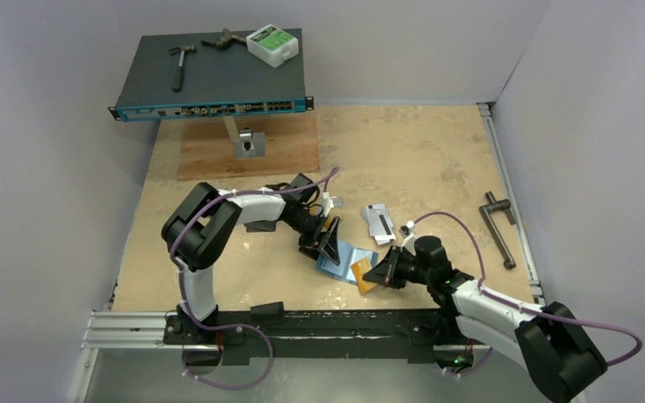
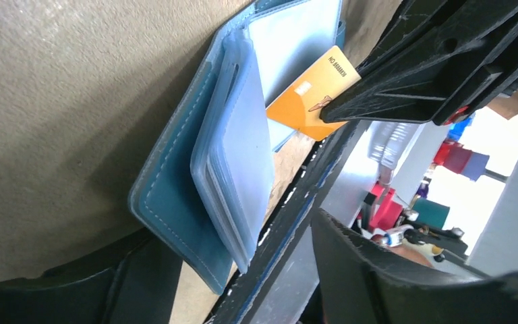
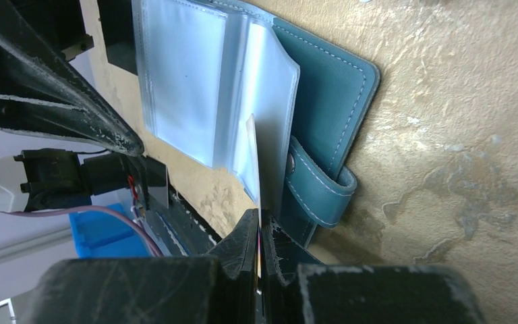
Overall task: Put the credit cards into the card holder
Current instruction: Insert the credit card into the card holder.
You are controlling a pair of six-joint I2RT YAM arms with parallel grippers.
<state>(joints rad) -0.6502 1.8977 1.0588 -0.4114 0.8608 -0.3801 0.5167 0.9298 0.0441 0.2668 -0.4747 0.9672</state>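
Observation:
The teal card holder (image 1: 346, 259) lies open on the table, its clear pockets (image 2: 239, 148) fanned up. My left gripper (image 1: 329, 245) stands open at its left edge, its fingers (image 2: 391, 270) astride the holder's near corner (image 2: 175, 196). My right gripper (image 1: 384, 270) is shut on an orange credit card (image 1: 368, 285). In the left wrist view, the orange credit card (image 2: 307, 101) has one corner against the pockets. In the right wrist view that credit card (image 3: 252, 155) is edge-on, and its tip is among the clear sleeves of the card holder (image 3: 330, 88). Two silver-white credit cards (image 1: 378, 220) lie beyond.
A black network switch (image 1: 210, 80) on a stand at the back left carries a hammer (image 1: 180, 65) and a white box (image 1: 273, 44). A wooden board (image 1: 248, 155) lies under it. A black L-shaped handle (image 1: 500, 227) lies at the right. A metal rail (image 1: 302, 323) runs along the near edge.

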